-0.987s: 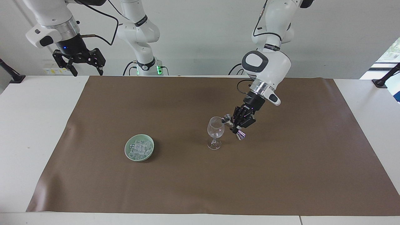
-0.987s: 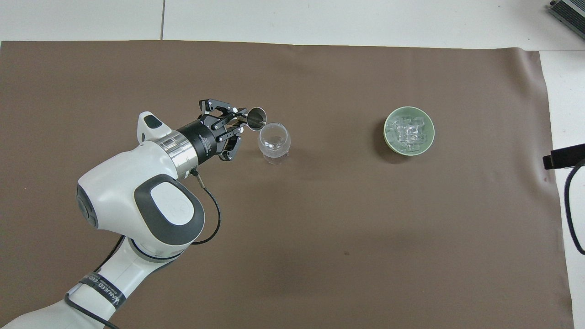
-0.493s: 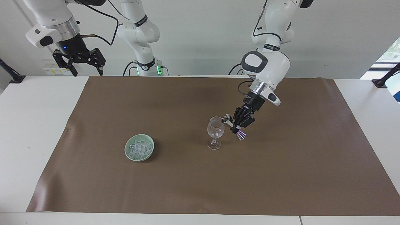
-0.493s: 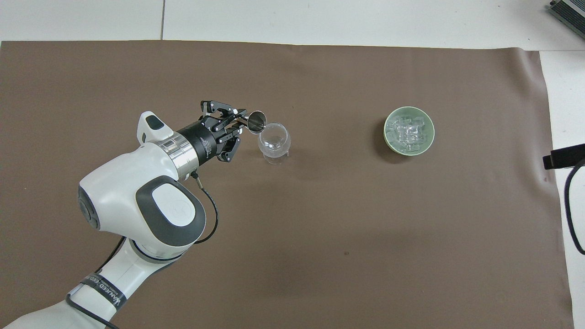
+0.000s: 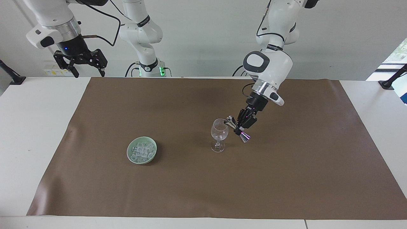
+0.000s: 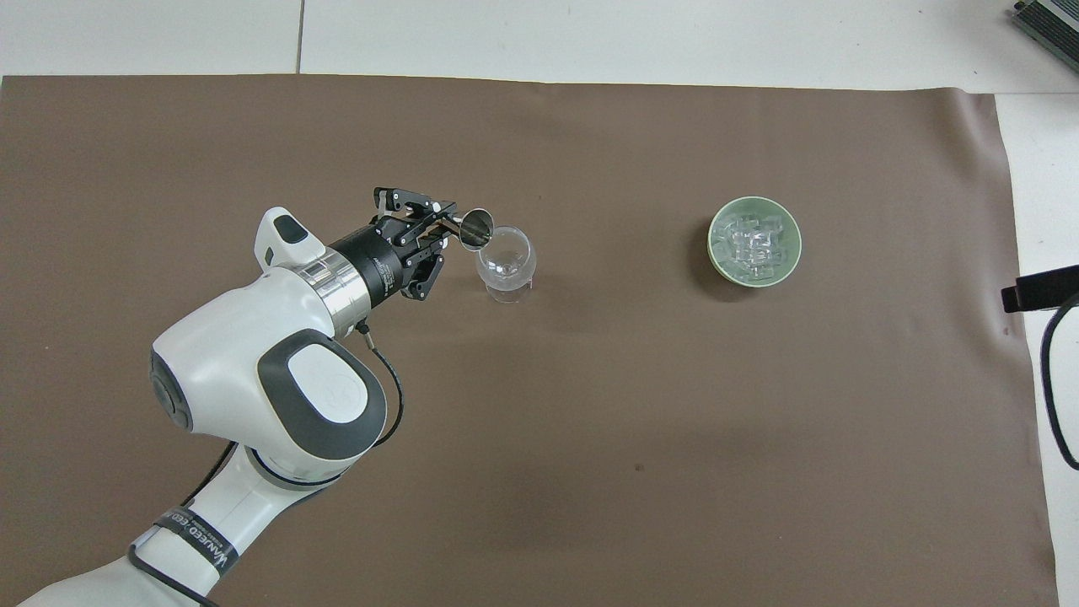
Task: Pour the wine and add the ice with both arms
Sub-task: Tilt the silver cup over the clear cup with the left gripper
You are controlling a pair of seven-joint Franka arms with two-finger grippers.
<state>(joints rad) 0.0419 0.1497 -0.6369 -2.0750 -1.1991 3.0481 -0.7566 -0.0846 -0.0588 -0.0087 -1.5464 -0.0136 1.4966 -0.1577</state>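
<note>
A clear stemmed glass (image 5: 219, 132) (image 6: 504, 257) stands upright mid-mat. My left gripper (image 5: 239, 128) (image 6: 445, 228) is shut on a small metal jigger (image 5: 243, 136) (image 6: 476, 228). The jigger is tilted, with its mouth at the glass's rim. Wine itself is out of view. The ice (image 5: 142, 149) (image 6: 753, 240) lies heaped in a pale green dish (image 5: 128, 152) (image 6: 715, 253), beside the glass toward the right arm's end. My right gripper (image 5: 89, 73) waits open, high over the table edge at the right arm's end; the overhead view does not hold it.
A brown mat (image 5: 190, 190) (image 6: 641, 421) covers most of the white table (image 5: 38, 143). Black clamp mounts (image 5: 12, 76) (image 5: 391, 81) stand at both ends of the table near the robots.
My left wrist has turned, tipping the jigger more steeply toward the glass rim, and its forearm has shifted slightly. The right arm, glass and dish have not moved.
</note>
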